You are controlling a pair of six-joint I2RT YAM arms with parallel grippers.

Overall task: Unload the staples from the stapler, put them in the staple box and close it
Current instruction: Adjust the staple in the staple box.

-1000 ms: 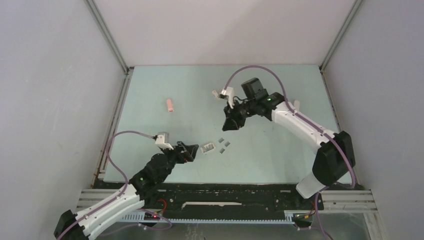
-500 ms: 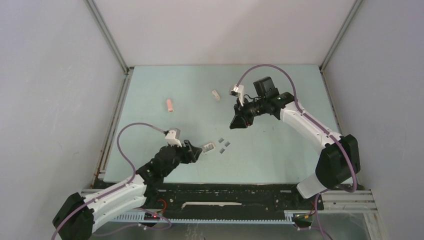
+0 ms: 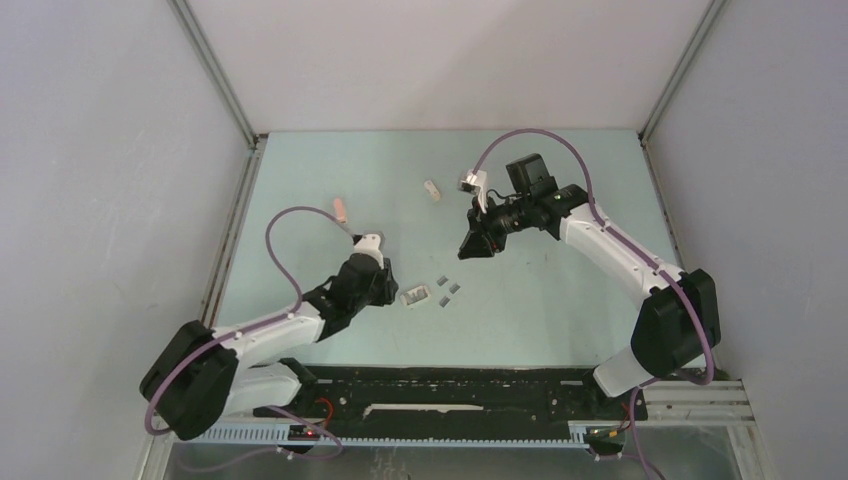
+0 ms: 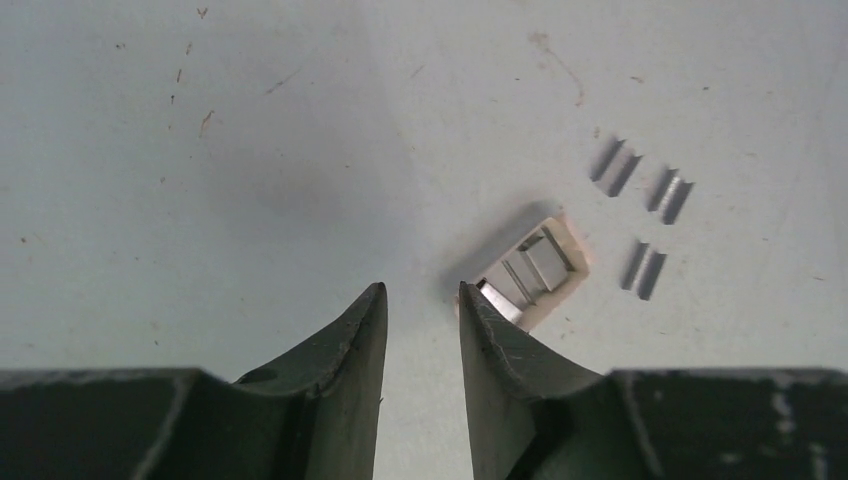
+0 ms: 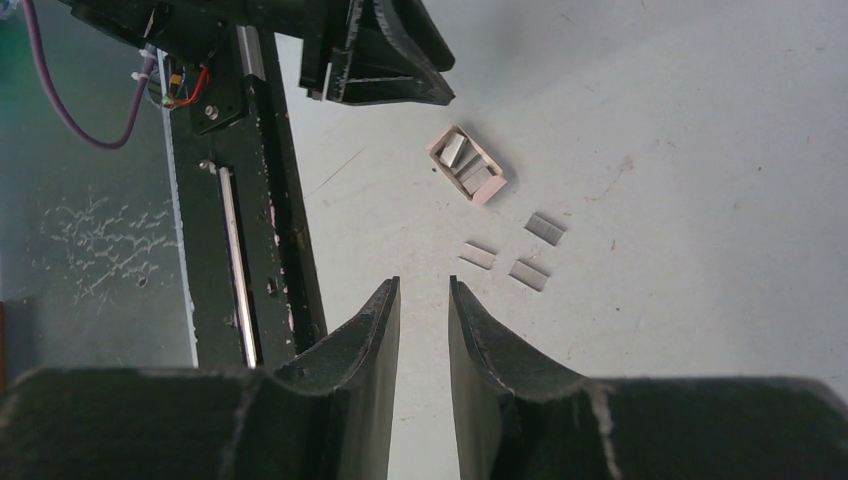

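While the left gripper (image 3: pixel 388 290) sits low over the pale green tabletop (image 3: pixel 330 160), left of centre in the top view, its jaws stand a narrow gap apart with nothing between them. In the left wrist view, the fingertip (image 4: pixel 470 300) on the right of the frame is just beside the small box of staples. The box lies open with staple strips showing inside; whether the two touch I cannot tell. Three staples (image 5: pixel 545 228) lie loose on the tabletop just right of that box in the top view, close together but apart from it. The right gripper (image 3: pixel 470 245) hangs above them toward the upper right, its jaws also slightly parted and empty. A white stapler (image 3: pixel 431 190) and a pink stapler (image 3: pixel 342 208) lie farther up the frame.
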